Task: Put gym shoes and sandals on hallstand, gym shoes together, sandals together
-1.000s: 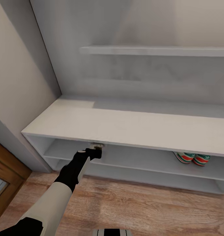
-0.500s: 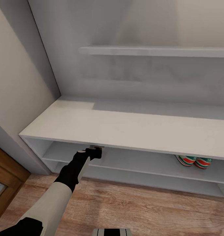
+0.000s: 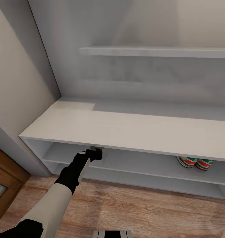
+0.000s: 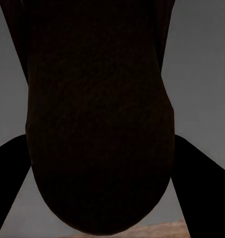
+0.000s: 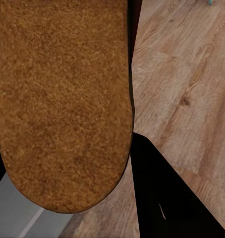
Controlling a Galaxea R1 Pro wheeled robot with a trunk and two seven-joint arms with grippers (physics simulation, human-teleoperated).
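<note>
Left end effector half hidden under rack top, grip unclear, right end effector holding sandal, gym shoes partly cut off on shelf

bench top: bare, open from above; wall shelf overhangs the back
upper tier, left: left gripper tucked under the bench lip
upper tier, right: gym shoes occupy it
corridor floor: open in front of the hallstand

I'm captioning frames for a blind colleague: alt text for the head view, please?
The left arm reaches under the hallstand bench top, its gripper at the upper shelf. Two gym shoes sit side by side on that shelf, far right, above the wood floor.
</note>
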